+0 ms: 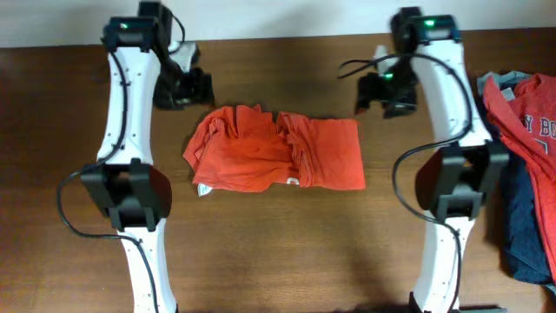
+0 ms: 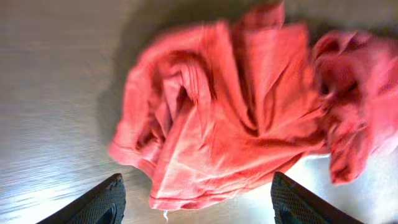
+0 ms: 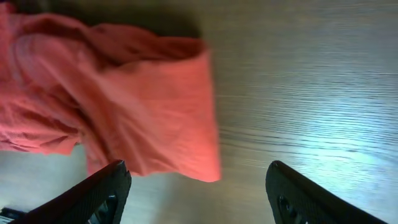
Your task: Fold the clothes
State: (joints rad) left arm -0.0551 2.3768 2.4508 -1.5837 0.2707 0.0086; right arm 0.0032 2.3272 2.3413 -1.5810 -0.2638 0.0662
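Black fingertips [image 2: 102,202] of the left gripper [image 2: 199,205] fill the bottom corners of the left wrist view, spread wide with nothing between them, so it is open and empty. The right gripper [image 3: 202,193] shows the same in its own view: its fingers [image 3: 102,193] stand far apart and hold nothing. Beneath both lies the orange-red T-shirt [image 1: 278,152], bunched and creased into a rough oblong at the middle of the overhead frame, flat on the table [image 1: 278,261]. Its left half is crumpled into deep folds [image 2: 186,106], while its right end is smoother and ends in a straight edge [image 3: 208,112]. A small white tag [image 1: 294,182] peeks out at its lower edge. Seen from above, the left gripper [image 1: 182,87] hangs near the shirt's upper left corner and the right gripper [image 1: 382,91] near its upper right corner, neither touching the cloth. The two white arms [image 1: 130,130] run down either side of the frame. At the right edge, well apart from the shirt, sits a pile of clothes: a red shirt with white lettering [image 1: 530,113] on top, a navy garment [image 1: 521,226] beneath it, and a grey scrap [image 1: 512,76] at the top.
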